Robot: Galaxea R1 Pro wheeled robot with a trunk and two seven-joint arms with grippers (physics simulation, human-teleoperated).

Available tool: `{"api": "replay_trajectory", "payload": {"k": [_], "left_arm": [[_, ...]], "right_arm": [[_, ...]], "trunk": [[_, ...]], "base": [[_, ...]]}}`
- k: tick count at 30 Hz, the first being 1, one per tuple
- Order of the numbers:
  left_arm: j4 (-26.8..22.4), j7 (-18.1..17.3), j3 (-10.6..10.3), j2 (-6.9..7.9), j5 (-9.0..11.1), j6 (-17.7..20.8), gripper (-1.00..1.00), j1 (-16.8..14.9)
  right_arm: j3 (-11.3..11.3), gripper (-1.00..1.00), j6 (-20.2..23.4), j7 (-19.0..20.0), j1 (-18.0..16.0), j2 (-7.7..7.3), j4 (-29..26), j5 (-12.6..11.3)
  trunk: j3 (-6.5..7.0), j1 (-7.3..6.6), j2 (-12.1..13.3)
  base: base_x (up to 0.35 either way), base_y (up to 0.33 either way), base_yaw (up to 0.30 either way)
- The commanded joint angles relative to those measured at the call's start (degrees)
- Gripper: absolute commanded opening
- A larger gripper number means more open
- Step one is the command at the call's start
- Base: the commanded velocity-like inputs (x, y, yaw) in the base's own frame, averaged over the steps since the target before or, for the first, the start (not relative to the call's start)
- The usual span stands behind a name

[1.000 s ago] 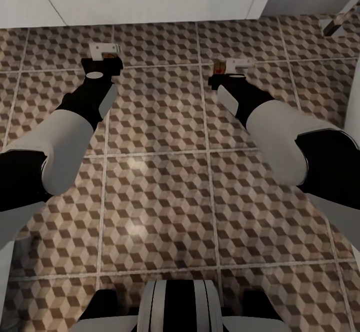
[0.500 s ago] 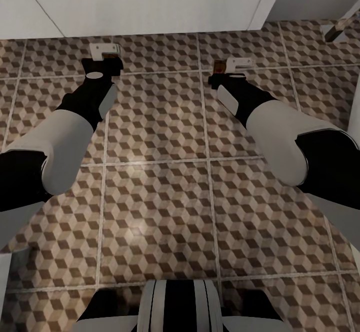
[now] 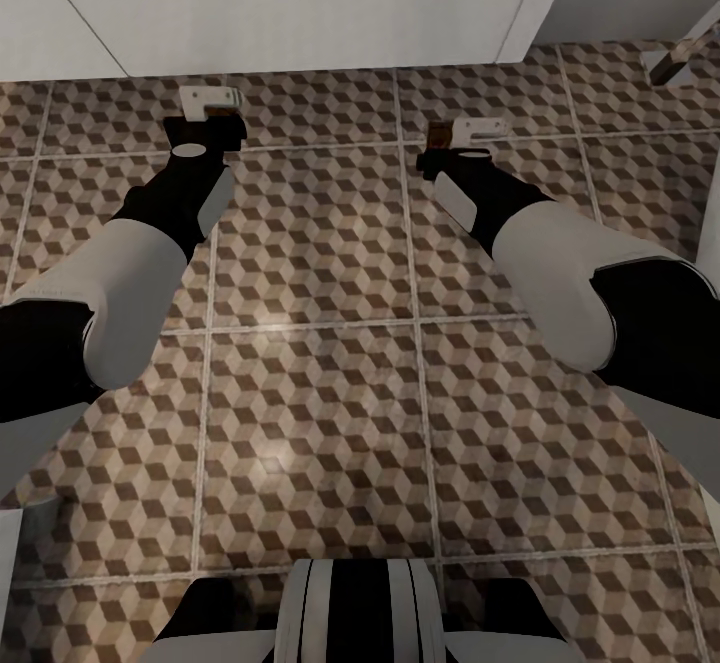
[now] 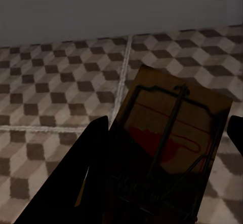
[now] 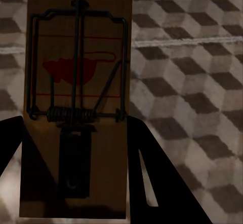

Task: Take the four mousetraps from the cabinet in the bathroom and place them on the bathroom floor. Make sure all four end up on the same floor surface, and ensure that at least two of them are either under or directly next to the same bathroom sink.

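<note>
Over the floor (image 3: 320, 343) is where both arms are hanging right now, stretched out toward the white wall (image 3: 300, 3) at the far side. No sink that I can make out from the head cam, so I can't say how close I am to one yet, and that's what matters here: two traps have to land under or right beside the same sink.

Left gripper (image 3: 210, 113) is pinching a trap (image 4: 167, 143), board sitting between the fingers (image 4: 76, 183), wire side up. Right gripper (image 3: 455, 143) is clamped on the other trap (image 5: 76, 102), flat and square in the fingers (image 5: 152, 178).

My plan for doing this cleanly: find the sink first, then lower each arm until the board is just above the tiles before letting go. Dropping from up here would risk a flip or bounce. I'd set them near each other, boards flat, one at a time.
</note>
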Motion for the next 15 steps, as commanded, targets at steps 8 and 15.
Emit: {"api": "replay_trajectory", "payload": {"k": [8,15], "left_arm": [[1.3,0.3,-0.2,0.02,-0.5,0.3,-1.00,0.0],[7.6,0.3,0.1,0.02,-0.5,-0.1,-1.00,0.0]], "right_arm": [[0.5,-1.00,0.3,-0.3,0.0,0.00,0.2,-0.9],[0.5,-1.00,0.3,-0.3,0.0,0.00,1.1,-1.1]], "trunk": [[-0.03,-0.01,0.0],[-0.03,-0.01,0.0]], "base": [[0.000,0.000,0.000],[0.000,0.000,0.000]]}}
